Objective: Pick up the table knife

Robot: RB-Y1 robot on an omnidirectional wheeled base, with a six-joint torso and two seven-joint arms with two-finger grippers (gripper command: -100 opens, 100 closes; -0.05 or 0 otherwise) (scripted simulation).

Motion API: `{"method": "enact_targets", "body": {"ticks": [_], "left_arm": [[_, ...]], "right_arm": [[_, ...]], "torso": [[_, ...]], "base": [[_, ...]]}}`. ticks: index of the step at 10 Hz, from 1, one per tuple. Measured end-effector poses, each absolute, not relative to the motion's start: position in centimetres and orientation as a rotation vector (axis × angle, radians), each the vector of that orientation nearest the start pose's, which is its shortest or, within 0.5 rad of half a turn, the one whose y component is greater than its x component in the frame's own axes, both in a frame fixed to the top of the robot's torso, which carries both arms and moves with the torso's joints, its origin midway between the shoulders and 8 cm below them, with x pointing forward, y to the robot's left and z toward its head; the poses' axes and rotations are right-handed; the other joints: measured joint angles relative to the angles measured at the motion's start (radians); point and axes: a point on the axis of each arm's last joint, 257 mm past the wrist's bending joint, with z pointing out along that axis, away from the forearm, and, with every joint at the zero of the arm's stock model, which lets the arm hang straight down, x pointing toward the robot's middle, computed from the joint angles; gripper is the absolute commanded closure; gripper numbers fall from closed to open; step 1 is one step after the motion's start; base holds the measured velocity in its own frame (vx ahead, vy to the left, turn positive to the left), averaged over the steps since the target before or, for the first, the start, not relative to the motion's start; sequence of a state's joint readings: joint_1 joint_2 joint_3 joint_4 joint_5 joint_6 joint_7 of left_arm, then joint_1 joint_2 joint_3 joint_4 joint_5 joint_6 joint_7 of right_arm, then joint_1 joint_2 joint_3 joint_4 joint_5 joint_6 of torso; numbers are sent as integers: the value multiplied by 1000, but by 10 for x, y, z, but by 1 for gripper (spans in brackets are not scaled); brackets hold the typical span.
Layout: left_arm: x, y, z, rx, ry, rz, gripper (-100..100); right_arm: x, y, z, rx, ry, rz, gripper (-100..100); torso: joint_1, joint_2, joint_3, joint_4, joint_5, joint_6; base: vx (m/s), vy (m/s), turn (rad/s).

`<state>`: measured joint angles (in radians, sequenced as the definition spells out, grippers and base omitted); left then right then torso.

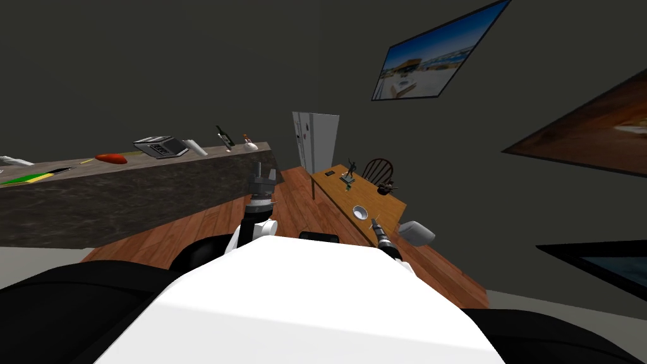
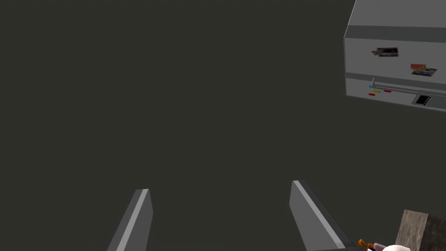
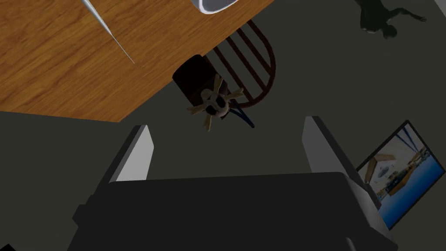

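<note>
A thin, silver, pointed blade (image 3: pixel 109 34), seemingly the table knife, lies on the wooden table (image 3: pixel 65 74) beside a white bowl (image 3: pixel 213 4). My right gripper (image 3: pixel 226 124) is open and empty, hovering off the table's edge, apart from the blade. The head view shows this gripper (image 1: pixel 374 222) just in front of the bowl (image 1: pixel 360 212) at the table's (image 1: pixel 341 196) near end. My left gripper (image 1: pixel 260 170) is raised in front of the counter's end, its fingers (image 2: pixel 141 209) open with nothing between them.
A long dark counter (image 1: pixel 126 189) on my left carries a toaster (image 1: pixel 160 146), a red item (image 1: pixel 111 158) and a green board (image 1: pixel 25 179). A grey fridge (image 1: pixel 316 142) stands behind the table. A wooden chair (image 3: pixel 250 65), an antlered ornament (image 3: pixel 215 101) and a dark statue (image 1: pixel 349 172) are near the table.
</note>
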<state>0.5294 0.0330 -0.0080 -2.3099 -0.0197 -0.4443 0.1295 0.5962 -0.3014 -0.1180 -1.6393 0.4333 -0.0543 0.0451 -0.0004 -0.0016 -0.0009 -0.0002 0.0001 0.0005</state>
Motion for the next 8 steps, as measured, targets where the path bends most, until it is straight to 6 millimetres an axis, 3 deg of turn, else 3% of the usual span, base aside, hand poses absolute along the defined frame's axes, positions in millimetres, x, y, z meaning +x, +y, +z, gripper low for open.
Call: {"method": "enact_targets", "body": {"ticks": [2,8], "left_arm": [[346,275,17,-719,652,-1395,0],[346,275,17,-719,652,-1395,0]], "right_arm": [[295,-460,-419,954,1809,188,-100],[264,-494,-455,1018,1897,28,-100]], "torso": [[-1,-2,-1,0,0,0],[0,0,0,0,0,0]], "base": [[44,-9,84],[28,-6,52]]}}
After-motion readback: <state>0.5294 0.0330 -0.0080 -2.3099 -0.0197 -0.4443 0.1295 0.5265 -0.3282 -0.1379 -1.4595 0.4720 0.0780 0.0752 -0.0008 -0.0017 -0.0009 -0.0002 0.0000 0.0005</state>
